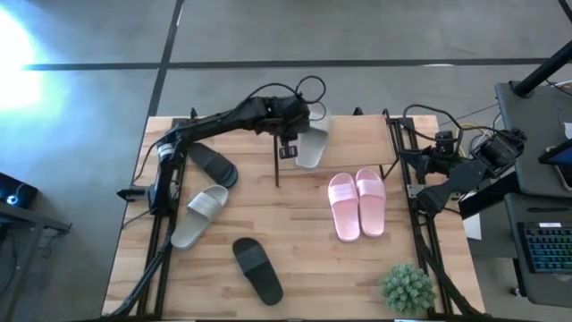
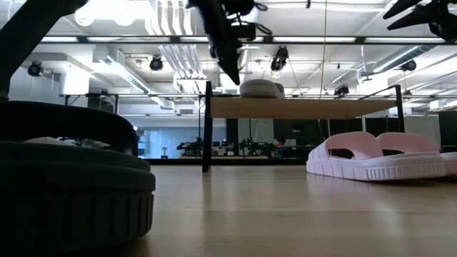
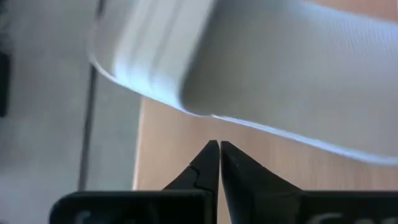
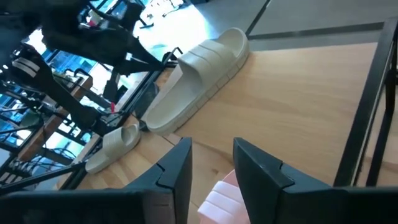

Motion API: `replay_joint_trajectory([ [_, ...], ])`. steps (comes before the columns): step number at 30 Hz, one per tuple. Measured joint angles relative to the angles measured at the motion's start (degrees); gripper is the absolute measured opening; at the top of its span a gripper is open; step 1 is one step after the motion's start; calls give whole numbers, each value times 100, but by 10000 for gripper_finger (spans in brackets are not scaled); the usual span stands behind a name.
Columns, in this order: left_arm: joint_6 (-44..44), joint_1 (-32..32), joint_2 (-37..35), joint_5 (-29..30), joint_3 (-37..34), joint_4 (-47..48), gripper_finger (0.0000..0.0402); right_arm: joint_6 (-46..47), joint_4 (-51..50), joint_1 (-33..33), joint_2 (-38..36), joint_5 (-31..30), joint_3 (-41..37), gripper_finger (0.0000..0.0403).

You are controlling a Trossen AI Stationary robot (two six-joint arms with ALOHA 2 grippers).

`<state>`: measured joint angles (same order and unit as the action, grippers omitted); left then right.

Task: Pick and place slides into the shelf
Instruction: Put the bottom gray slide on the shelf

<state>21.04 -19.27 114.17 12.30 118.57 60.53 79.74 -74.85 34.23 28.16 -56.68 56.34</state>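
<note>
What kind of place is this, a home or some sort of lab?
Most likely a robotics lab or workshop, not a home. Exposed ceiling ducts and track lights show beyond the wooden table, the floor is bare concrete, and a keyboard sits at a workstation beside the rig.

Matt rubber slides (image 1: 357,204) (ribbed straps), pale-wood shelf (image 2: 300,108), black metal frame.

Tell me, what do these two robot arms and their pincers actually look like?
Both arms are dark, jointed metal, strung with looping black cables. The left gripper ends in two slim black fingers tapering to points; the right gripper has the same tapering dark fingers. The left arm carries a small white patch near its base.
</note>
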Motion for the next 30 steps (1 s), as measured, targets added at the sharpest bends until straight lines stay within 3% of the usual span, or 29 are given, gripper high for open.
replay_joint_trajectory([
  [10,337,-16,41,-598,-595,-704,0,-64,-29,-1,0,8,0,108],
  [20,374,20,323,-941,-685,-1829,0,-22,-32,1,5,13,0,101],
  [30,365,59,380,-1135,-687,-1871,0,36,-33,0,4,11,1,105],
])
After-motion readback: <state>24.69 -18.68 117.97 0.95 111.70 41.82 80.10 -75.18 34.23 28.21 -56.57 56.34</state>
